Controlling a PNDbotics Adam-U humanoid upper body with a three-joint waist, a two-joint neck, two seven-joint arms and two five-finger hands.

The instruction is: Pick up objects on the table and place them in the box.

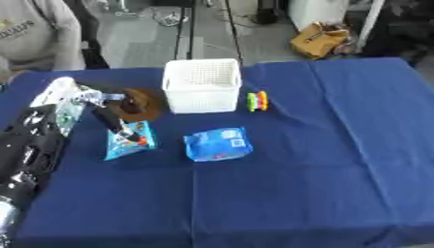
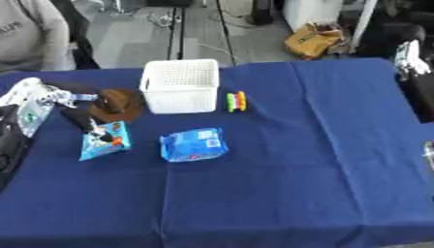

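Nearest the camera, the blue tablecloth [image 1: 280,203] lies bare across the whole front and right half of the table, leaving wide open room there.

At the left edge the robot's left arm comes in, and its left hand [image 1: 115,123] is open over a light-blue snack packet [image 1: 129,141]. Its dark fingers are not curled round the packet or holding it, but whether they touch it cannot be told. Just behind the hand sits a brown round object [image 1: 140,104], close beside the box's left wall.

Right of the packet, apart from it, lies a blue pouch [image 1: 219,144] with white print, flat on the cloth near the table's middle.

Behind the pouch stands the white perforated box [image 1: 202,86], upright; nothing can be made out inside it. Just beside its right wall lies a small green, yellow and orange item [image 1: 257,100].

At the far right edge, the right hand [image 2: 410,55] shows pale and raised above the table's corner, well apart from everything; its fingers cannot be made out.
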